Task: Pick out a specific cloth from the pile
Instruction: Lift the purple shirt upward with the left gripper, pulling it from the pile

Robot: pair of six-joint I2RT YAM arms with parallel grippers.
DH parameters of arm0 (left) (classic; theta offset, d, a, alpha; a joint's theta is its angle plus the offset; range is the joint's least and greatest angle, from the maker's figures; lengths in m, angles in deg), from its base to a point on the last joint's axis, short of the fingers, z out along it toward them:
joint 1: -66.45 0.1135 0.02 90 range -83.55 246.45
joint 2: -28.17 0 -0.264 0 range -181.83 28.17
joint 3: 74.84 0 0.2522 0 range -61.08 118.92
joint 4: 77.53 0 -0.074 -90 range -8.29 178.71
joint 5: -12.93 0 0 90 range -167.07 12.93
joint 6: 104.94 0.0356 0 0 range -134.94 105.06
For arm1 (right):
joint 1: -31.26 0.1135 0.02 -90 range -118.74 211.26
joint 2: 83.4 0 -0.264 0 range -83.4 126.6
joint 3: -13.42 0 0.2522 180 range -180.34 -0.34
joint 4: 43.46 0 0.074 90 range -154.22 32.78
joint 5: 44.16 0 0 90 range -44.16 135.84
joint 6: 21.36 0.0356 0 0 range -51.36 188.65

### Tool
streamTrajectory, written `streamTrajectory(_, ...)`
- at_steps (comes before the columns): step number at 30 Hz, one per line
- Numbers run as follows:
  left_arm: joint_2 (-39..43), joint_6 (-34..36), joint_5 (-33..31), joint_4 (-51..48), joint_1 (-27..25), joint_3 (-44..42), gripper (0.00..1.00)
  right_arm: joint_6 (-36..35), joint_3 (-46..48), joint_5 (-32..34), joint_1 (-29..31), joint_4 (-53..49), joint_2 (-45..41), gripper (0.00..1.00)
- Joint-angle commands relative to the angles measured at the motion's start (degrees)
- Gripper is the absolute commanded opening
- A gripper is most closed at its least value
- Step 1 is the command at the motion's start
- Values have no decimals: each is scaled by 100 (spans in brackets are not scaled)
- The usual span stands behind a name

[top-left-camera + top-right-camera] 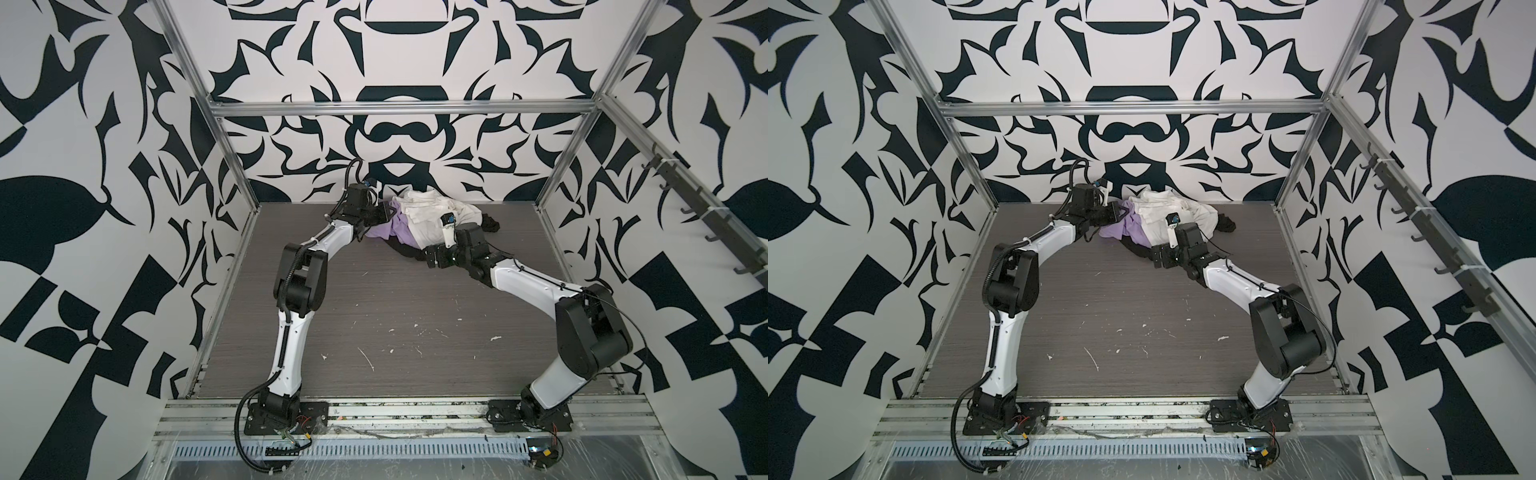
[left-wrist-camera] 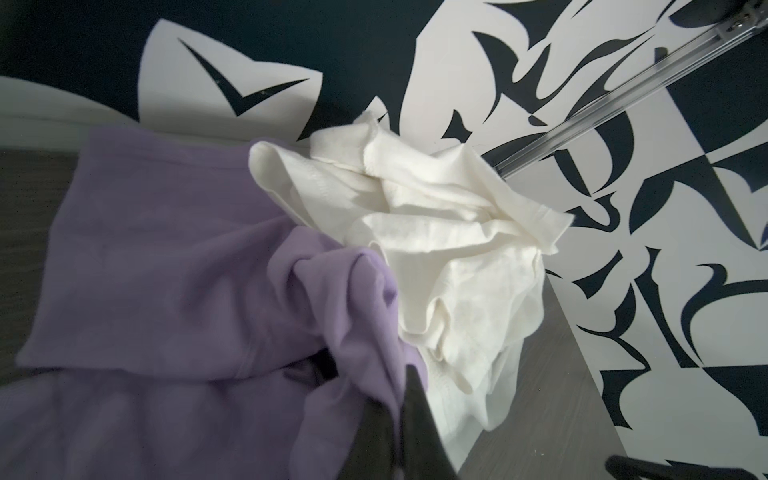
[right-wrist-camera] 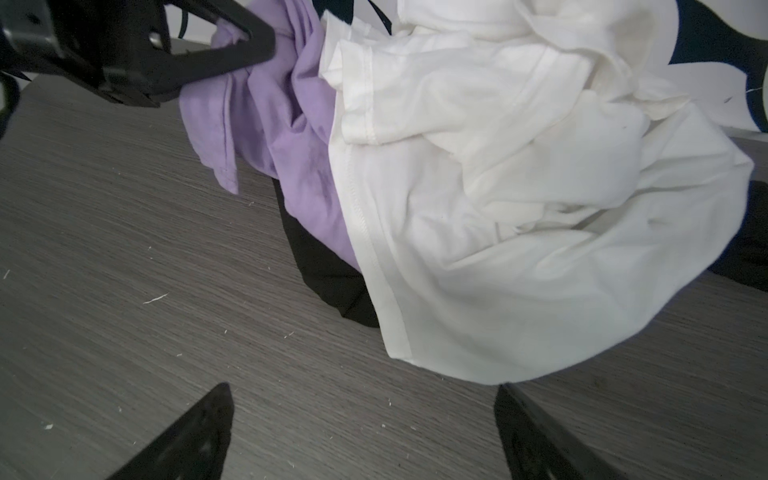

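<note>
The pile (image 1: pixel 432 220) lies at the back middle of the table against the wall. In it the lavender cloth (image 1: pixel 384 229) (image 1: pixel 1121 227) (image 2: pixel 166 249) (image 3: pixel 291 124) sticks out on the left from under a large white garment (image 1: pixel 424 216) (image 3: pixel 519 208). A black garment (image 1: pixel 405 250) (image 3: pixel 324 266) lies beneath both. My left gripper (image 1: pixel 390 212) (image 2: pixel 401 374) is shut on a bunched fold of the lavender cloth at the pile's left edge. My right gripper (image 3: pixel 361 390) (image 1: pixel 429 250) stands open well above the table at the pile's near edge, holding nothing.
A small black piece (image 1: pixel 490 222) lies at the pile's right end. The grey wood table (image 1: pixel 374 316) carries white flecks. Metal frame posts (image 1: pixel 232 166) stand at the back corners, and a rack of hooks (image 1: pixel 681 199) runs along the right wall.
</note>
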Motion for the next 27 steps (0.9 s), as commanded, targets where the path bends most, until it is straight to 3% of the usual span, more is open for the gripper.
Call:
streamTrajectory(1,419,62,195,-64,-156,175,0,-68,-270,160,15,13,10,100)
streamTrajectory(12,868,120,249,74,-212,145,0,-115,-270,138,18,222,59,100)
streamTrajectory(27,1142,-531,666,910,-210,110,0,91,93,-17,-109,586,-211,100)
